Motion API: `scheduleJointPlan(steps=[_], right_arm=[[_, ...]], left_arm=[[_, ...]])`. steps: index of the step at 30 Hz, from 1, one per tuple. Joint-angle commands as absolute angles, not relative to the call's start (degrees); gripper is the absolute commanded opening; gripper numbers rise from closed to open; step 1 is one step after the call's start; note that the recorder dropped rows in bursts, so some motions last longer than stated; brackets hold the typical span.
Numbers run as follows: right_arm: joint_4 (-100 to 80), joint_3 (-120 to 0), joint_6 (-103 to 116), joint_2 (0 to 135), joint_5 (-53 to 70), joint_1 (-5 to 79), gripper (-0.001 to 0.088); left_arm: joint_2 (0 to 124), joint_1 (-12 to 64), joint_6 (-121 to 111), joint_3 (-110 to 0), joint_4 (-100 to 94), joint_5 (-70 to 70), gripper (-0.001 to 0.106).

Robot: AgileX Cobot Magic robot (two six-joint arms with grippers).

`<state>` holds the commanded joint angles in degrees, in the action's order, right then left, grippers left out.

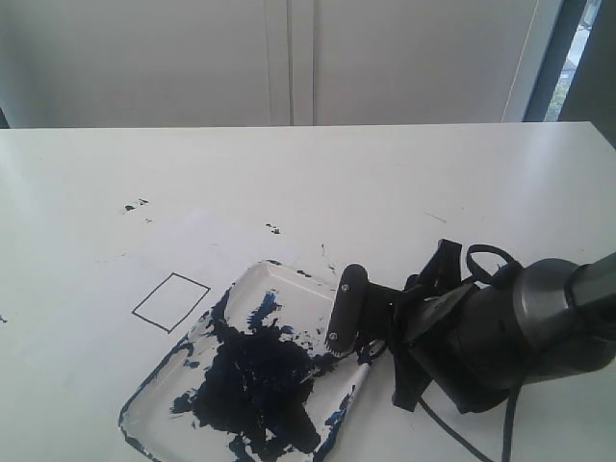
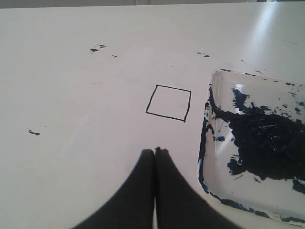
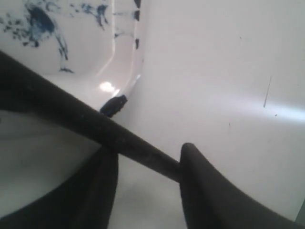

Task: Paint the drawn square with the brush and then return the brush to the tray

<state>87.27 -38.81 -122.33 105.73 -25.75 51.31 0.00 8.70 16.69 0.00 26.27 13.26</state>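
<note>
Two things: right end effector point(image 3: 148, 151) is partly open around the brush point(image 3: 86, 119) by the tray point(image 3: 126, 71); left end effector point(image 2: 155, 151) is shut, empty.

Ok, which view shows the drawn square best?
The left wrist view: the drawn square sits near centre, its whole outline crisp and unpainted inside. The exterior view shows it smaller and skewed, just left of the tray. The right wrist view does not show it at all.

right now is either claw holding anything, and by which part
Nothing looks clamped: the brush has its shaft between the parted jaws of the right claw; the left claw is shut and empty.
</note>
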Motion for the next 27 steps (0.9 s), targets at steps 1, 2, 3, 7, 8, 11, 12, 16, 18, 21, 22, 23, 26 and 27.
scheduleJointPlan(steps=[1, 2, 3, 7, 8, 11, 12, 16, 18, 21, 22, 23, 26, 27], right_arm=[[87.27, -38.81, -122.33, 105.73, -25.75, 51.31, 0.0300], [87.27, -38.81, -122.33, 105.73, -25.85, 51.31, 0.0263], [87.38, -38.81, -122.33, 105.73, -25.85, 51.31, 0.0244], [88.21, -38.81, -122.33, 104.32, -26.34, 51.31, 0.0112], [88.20, -38.81, -122.33, 103.62, -26.46, 51.42, 0.0081], [89.82, -38.81, -122.33, 99.60, -26.62, 51.42, 0.0000], [90.50, -38.81, -122.33, 98.39, -26.62, 51.42, 0.0000], [93.09, -38.81, -122.33, 94.85, -25.88, 51.50, 0.0000], [93.36, -38.81, -122.33, 94.11, -25.03, 51.54, 0.0000], [94.02, -38.81, -122.33, 94.10, -24.94, 51.54, 0.0000], [94.80, -38.81, -122.33, 94.10, -25.23, 51.54, 0.0001], [95.47, -38.81, -122.33, 94.10, -25.98, 51.54, 0.0014], [96.09, -38.81, -122.33, 94.10, -27.59, 51.54, 0.0118], [96.09, -38.81, -122.33, 94.10, -28.00, 51.54, 0.0182]], left_arm=[[0.00, 8.70, 16.69, 0.00, 26.27, 13.26, 0.000], [0.00, 8.70, 16.69, 0.00, 26.27, 13.26, 0.000], [0.00, 8.70, 16.69, 0.00, 26.27, 13.26, 0.000], [0.00, 8.70, 16.69, 0.00, 26.27, 13.26, 0.000], [0.00, 8.70, 16.69, 0.00, 26.27, 13.26, 0.000], [0.00, 8.70, 16.69, 0.00, 26.27, 13.26, 0.000], [0.00, 8.70, 16.69, 0.00, 26.27, 13.26, 0.000], [0.00, 8.70, 16.69, 0.00, 26.27, 13.26, 0.000], [0.00, 8.70, 16.69, 0.00, 26.27, 13.26, 0.000], [0.00, 8.70, 16.69, 0.00, 26.27, 13.26, 0.000], [0.00, 8.70, 16.69, 0.00, 26.27, 13.26, 0.000], [0.00, 8.70, 16.69, 0.00, 26.27, 13.26, 0.000], [0.00, 8.70, 16.69, 0.00, 26.27, 13.26, 0.000], [0.00, 8.70, 16.69, 0.00, 26.27, 13.26, 0.000]])
